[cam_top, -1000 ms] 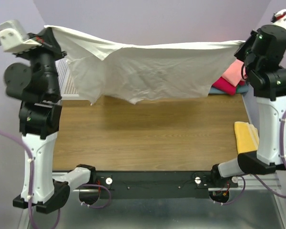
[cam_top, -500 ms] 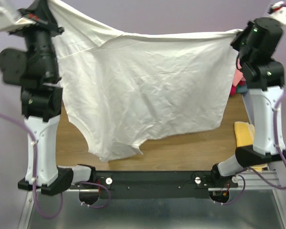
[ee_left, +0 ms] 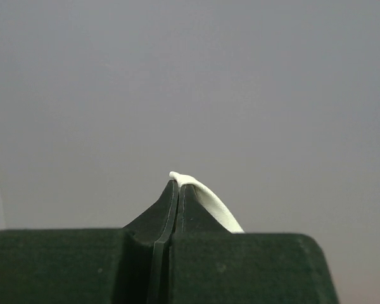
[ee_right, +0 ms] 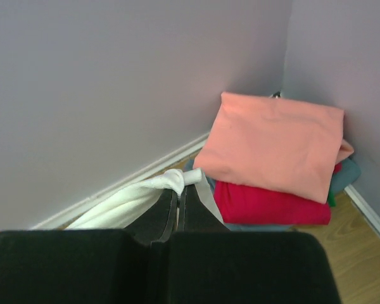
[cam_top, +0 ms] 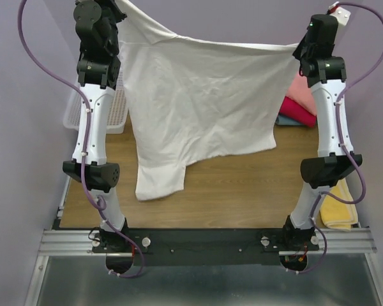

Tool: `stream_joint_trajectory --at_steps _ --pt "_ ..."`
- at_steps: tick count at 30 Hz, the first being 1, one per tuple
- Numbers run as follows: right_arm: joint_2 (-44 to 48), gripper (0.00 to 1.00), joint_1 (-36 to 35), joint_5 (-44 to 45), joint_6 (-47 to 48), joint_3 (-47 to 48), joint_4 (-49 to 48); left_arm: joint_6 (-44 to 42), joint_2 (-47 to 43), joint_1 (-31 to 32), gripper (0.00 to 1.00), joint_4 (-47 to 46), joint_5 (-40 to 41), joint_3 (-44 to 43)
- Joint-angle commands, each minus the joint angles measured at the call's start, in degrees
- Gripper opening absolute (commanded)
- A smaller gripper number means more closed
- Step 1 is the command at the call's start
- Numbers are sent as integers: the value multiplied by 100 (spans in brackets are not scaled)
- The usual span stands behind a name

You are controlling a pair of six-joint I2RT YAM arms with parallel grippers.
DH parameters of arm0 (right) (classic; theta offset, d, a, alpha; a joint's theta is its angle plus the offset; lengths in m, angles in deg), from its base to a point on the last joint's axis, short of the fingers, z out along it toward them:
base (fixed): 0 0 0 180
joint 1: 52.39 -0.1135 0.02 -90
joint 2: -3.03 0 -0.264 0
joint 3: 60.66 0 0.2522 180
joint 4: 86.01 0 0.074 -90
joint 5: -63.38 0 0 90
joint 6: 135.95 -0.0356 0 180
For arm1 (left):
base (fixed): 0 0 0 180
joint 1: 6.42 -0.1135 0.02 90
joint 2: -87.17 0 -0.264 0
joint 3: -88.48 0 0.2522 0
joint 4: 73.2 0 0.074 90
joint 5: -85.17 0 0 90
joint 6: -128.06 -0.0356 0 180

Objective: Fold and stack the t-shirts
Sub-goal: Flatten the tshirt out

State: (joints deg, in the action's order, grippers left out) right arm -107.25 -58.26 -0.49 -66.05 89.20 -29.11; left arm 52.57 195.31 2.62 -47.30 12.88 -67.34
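Arms (cam_top: pixel 92 127) upright, tee (cam_top: pixel 204 102) between

The left arm (cam_top: pixel 92 127) and right arm (cam_top: pixel 329 121) stand stretched tall above the table (cam_top: pixel 242 191), the white t-shirt (cam_top: pixel 198 108) carried high toward the table's far edge in a full-length hang, its lowest corner dangling over the table's front left part.
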Motion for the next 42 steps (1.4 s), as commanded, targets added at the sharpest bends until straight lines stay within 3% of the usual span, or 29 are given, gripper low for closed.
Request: stream_joint_trajectory --at_steps 1,7,12,18,22,26,29,37,42 --pt "322 1 288 -152 -30 454 -244 185 -511 -236 0 -703 -400 -175" --pt "1129 1 332 -231 76 -152 -420 0 -1267 -253 0 -836 -462 151" --pt "1903 1 323 -459 -73 -1688 -455 -79 -1997 -253 0 -495 -620 932" --pt "2853 1 332 -1082 -319 -3955 -464 166 -3437 -245 0 -2 -892 3611" --pt "3284 1 332 -1627 -609 -5956 -438 570 -4475 -218 0 375 -1016 6182" --pt "3487 1 332 -1813 -1204 -7119 -210 1211 -5248 -192 0 1289 -666 7559" --pt "3539 1 332 -1743 -1653 -7622 45 1677 -5618 -183 0 1931 -375 8079" --pt "3434 1 332 -831 -2332 -7835 819 2214 -6006 -148 0 3047 -1024 9010" --pt "3329 1 332 -661 -2631 -7896 1083 2496 -6410 -122 0 3908 -989 9275"
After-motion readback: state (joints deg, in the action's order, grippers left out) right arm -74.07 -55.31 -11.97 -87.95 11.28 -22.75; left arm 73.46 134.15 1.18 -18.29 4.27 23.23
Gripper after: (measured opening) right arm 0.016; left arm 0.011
